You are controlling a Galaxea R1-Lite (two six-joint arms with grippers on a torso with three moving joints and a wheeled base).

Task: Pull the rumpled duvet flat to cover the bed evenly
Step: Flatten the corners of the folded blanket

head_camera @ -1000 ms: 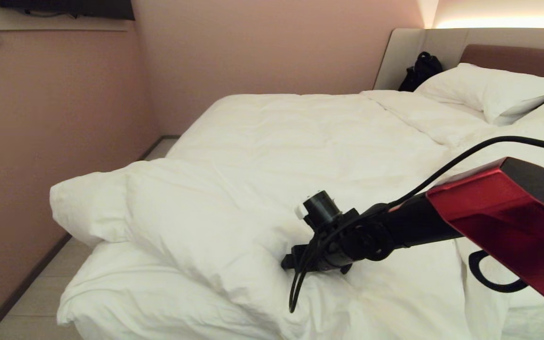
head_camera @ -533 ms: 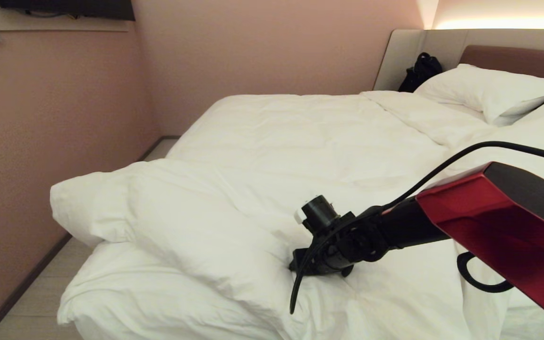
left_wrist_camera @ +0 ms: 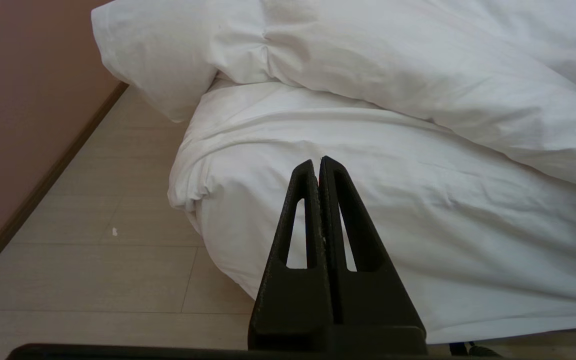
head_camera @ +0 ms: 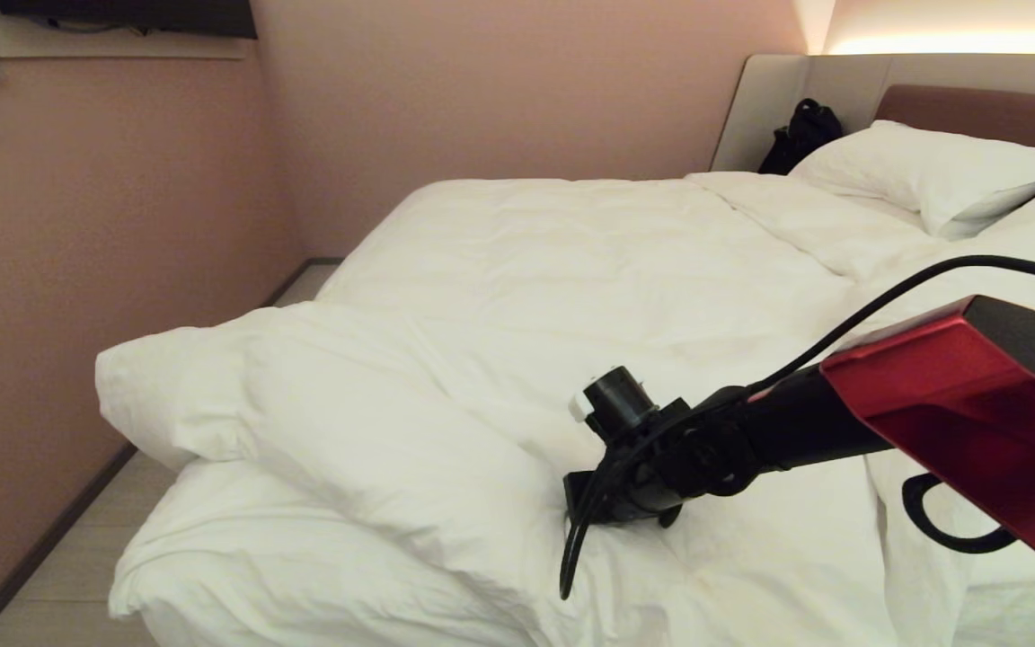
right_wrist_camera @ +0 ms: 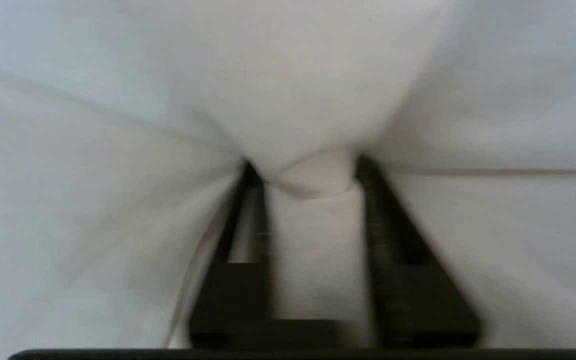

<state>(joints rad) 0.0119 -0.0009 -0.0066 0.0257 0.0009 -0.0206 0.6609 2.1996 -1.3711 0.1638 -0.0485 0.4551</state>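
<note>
Head view shows the right tool (head_camera: 582,499) pinching a fold of the rumpled white duvet (head_camera: 374,431) bunched over the bed's (left_wrist_camera: 368,240) near corner, while the left wrist view shows the left tool (left_wrist_camera: 319,167) clenched and empty beside the mattress.

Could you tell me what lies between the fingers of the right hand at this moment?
A pinched fold of the white duvet bunches between the right hand's fingers, shown in the right wrist view.
</note>
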